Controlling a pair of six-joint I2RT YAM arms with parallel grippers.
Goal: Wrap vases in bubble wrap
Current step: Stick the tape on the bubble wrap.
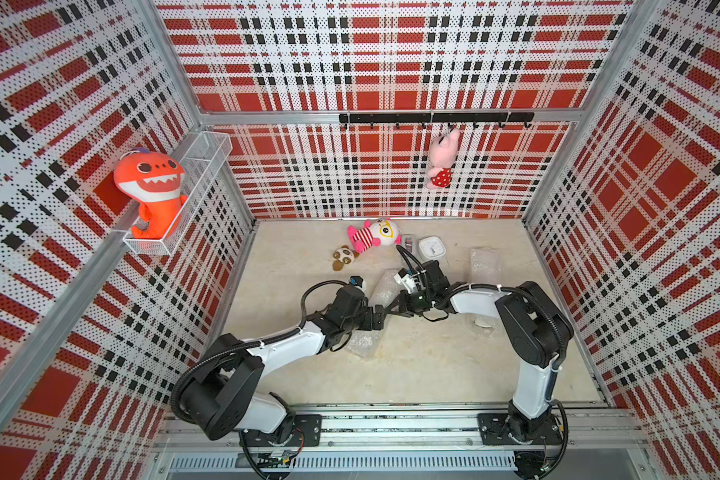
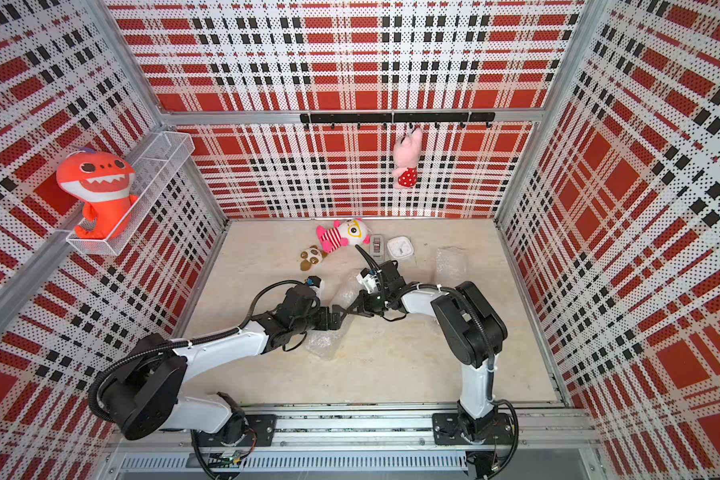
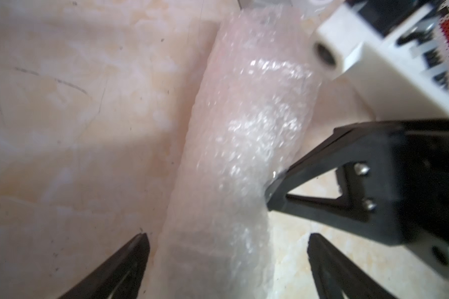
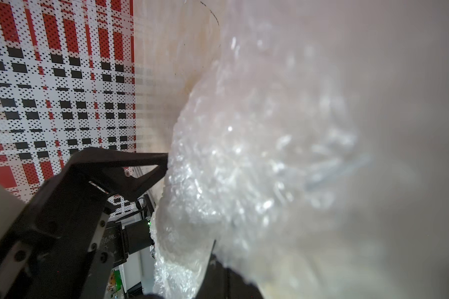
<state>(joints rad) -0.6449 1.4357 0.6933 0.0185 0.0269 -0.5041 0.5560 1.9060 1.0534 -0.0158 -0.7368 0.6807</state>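
Note:
A long roll of bubble wrap (image 1: 375,297) lies aslant mid-table in both top views, its near end (image 2: 323,343) poking out under my left arm. No vase shows plainly; the roll (image 3: 244,134) looks rounded and full. My left gripper (image 3: 227,240) is open, one finger on each side of the roll without touching it. My right gripper (image 3: 270,191) is shut on the roll's edge, tips pressed into the plastic. In the right wrist view the bubble wrap (image 4: 244,160) fills the frame and the left gripper (image 4: 163,160) stands beside it. Both grippers meet tip to tip (image 1: 385,311).
A second bubble wrap sheet (image 1: 485,266) lies at the right. A white square clock (image 1: 432,248), a pink striped plush (image 1: 373,235) and a brown plush (image 1: 344,257) sit at the back. A small white piece (image 1: 484,322) shows under the right arm.

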